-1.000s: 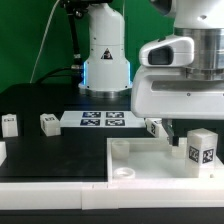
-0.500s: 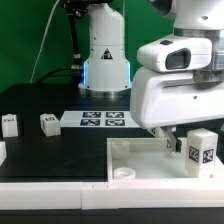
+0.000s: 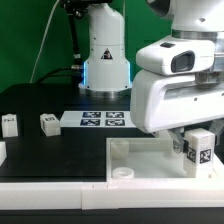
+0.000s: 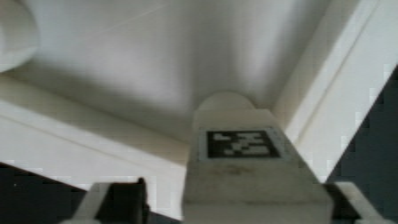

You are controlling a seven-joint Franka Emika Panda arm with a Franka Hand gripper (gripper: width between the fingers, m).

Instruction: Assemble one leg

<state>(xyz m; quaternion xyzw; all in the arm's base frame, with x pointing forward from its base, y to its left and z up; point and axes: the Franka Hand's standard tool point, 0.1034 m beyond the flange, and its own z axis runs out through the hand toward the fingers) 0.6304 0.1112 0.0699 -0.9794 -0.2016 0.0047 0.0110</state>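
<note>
The gripper (image 4: 217, 205) is seen from the wrist view with one finger (image 4: 121, 203) on each side of a leg (image 4: 235, 150). The leg — a small white block with a black-and-white tag on its face — sits between the fingers, but it cannot be told if the fingers are pressed on it or just beside it. In the exterior view the gripper is seen just below the big white hand of the arm (image 3: 180, 90), low on the exterior view's right.

Just below the arm's hand, the leg (image 3: 198, 150) is seen standing upright over the white panel (image 3: 150, 160). A raised rim is seen round the panel, and a round socket (image 3: 123, 173) is found in its near corner, well apart from the gripper. In the wrist view the leg is seen close to a corner of the panel (image 4: 160, 70).

Farther from the gripper, the marker board (image 3: 100, 120) lies flat on the black desk (image 3: 40, 150). Two more legs are seen past it — one (image 3: 49, 122) just beside the board and one (image 3: 10, 124) near the desk's edge.
</note>
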